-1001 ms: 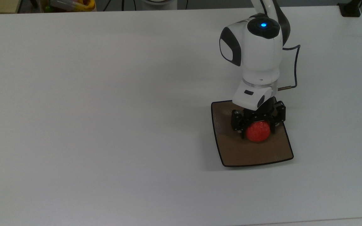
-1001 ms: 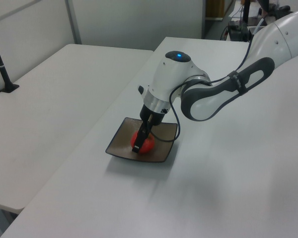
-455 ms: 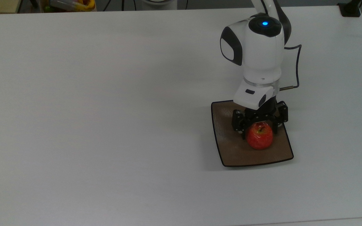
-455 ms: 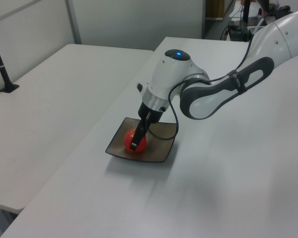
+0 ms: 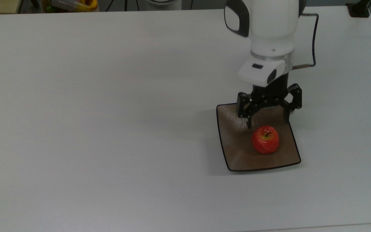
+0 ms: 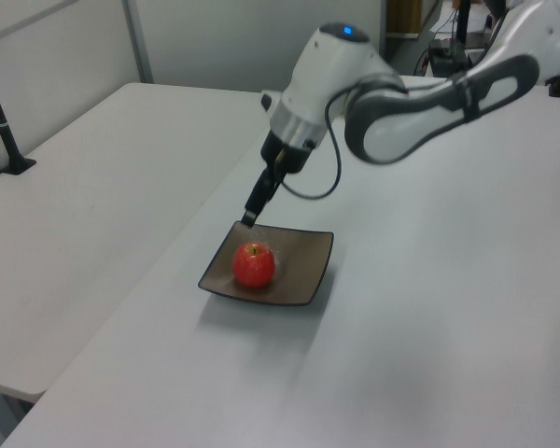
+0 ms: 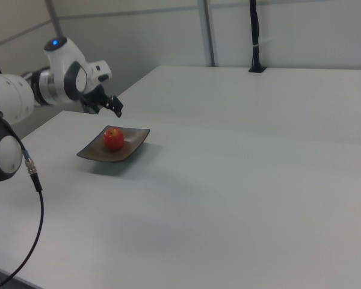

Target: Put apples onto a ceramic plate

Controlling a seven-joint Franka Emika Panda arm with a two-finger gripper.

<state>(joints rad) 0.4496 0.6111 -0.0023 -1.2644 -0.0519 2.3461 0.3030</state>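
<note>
On the white bench, the square brown plate carries the red apple upright near its middle, while the gripper hangs above the plate's far edge, fingers spread, holding nothing.

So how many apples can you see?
1. The small round red apple sits on the square glossy brown plate, stem up, with the open gripper raised above the plate's far side. Nothing on the table could hide another.
</note>
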